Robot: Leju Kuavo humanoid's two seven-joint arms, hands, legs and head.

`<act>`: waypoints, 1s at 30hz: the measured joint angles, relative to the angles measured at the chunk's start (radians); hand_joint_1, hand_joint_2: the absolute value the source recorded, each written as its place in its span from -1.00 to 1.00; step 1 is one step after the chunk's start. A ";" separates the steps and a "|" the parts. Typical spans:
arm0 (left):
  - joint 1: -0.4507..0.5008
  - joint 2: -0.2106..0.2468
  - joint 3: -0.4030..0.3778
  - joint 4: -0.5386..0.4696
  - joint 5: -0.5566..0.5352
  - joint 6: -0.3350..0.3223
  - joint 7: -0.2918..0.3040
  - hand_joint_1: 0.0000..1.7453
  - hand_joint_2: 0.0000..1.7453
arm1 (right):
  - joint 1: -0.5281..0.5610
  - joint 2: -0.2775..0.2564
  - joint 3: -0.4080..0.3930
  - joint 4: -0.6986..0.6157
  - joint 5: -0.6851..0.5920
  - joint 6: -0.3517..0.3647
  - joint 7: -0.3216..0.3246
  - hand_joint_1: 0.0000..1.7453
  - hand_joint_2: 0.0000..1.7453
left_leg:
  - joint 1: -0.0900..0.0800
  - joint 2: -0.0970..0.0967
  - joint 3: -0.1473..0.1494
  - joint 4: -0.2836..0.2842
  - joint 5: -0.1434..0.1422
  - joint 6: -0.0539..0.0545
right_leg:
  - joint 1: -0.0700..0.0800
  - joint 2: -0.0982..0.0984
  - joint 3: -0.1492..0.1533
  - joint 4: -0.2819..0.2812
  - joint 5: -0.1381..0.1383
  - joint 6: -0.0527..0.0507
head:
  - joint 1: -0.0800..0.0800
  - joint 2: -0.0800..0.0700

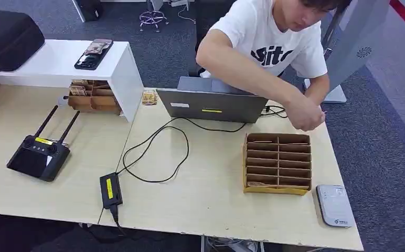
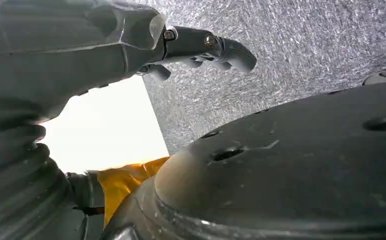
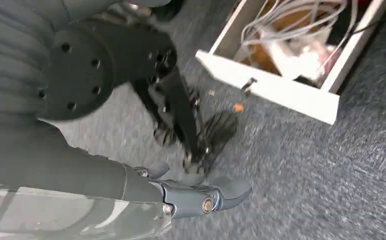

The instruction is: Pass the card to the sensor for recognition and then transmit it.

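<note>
Fingers (image 2: pixel 233 52) of my left hand (image 2: pixel 191 45) hung loose and apart over the carpeted floor (image 2: pixel 291 40), holding nothing. My right hand (image 3: pixel 191 197) was the same, slack and empty beside my body. Both arms were down, I judged, because there was nothing yet for me to take.

I could not pick out the card for certain. A person's hand (image 1: pixel 305 113) was at the far edge of the cardboard tray (image 1: pixel 277 164) on the counter (image 1: pixel 205 199), perhaps fetching one from its slots, but anything thin between those fingertips was too small to tell.

The sensor (image 1: pixel 334 206), a flat white reader, lay just beside the tray at my right-hand corner. It seemed set there so my right arm could reach it easily once a card was handed over.
</note>
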State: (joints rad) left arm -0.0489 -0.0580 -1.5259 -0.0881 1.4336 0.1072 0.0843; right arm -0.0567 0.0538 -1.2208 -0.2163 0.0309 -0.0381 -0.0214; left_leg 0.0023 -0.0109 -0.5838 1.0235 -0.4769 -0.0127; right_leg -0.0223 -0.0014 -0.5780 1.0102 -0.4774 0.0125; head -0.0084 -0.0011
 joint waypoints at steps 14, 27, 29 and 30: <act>0.005 -0.002 0.002 0.000 0.009 0.011 -0.016 -1.00 -1.00 | -0.007 0.002 -0.061 0.000 -0.006 0.011 0.000 -1.00 -1.00 | 0.000 0.000 0.000 0.000 0.000 0.000 | 0.000 0.000 0.000 0.000 0.000 0.000 | 0.000 0.000; 0.035 -0.006 0.006 0.000 0.017 0.029 0.004 -1.00 -1.00 | -0.002 0.008 0.031 0.004 0.160 0.083 -0.005 -1.00 -1.00 | 0.000 0.000 0.000 0.000 0.000 0.000 | 0.000 0.000 0.000 0.000 0.000 0.000 | 0.000 0.000; 0.037 -0.006 0.006 0.000 0.015 0.035 0.005 -1.00 -1.00 | -0.002 0.010 0.050 0.007 0.176 0.087 -0.002 -1.00 -1.00 | 0.000 0.000 0.000 0.000 0.000 0.000 | 0.000 0.000 0.000 0.000 0.000 0.000 | 0.000 0.000; 0.038 -0.007 0.006 0.000 0.015 0.040 0.001 -1.00 -1.00 | -0.002 0.011 0.058 0.008 0.187 0.082 0.003 -1.00 -1.00 | 0.000 0.000 0.001 0.000 0.000 0.000 | 0.000 0.000 0.000 0.000 0.000 0.000 | 0.000 0.000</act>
State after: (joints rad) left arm -0.0109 -0.0649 -1.5202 -0.0885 1.4485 0.1476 0.0855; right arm -0.0586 0.0652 -1.1624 -0.2083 0.2177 0.0443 -0.0184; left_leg 0.0021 -0.0111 -0.5833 1.0235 -0.4769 -0.0127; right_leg -0.0227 -0.0013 -0.5781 1.0102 -0.4774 0.0125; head -0.0084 -0.0011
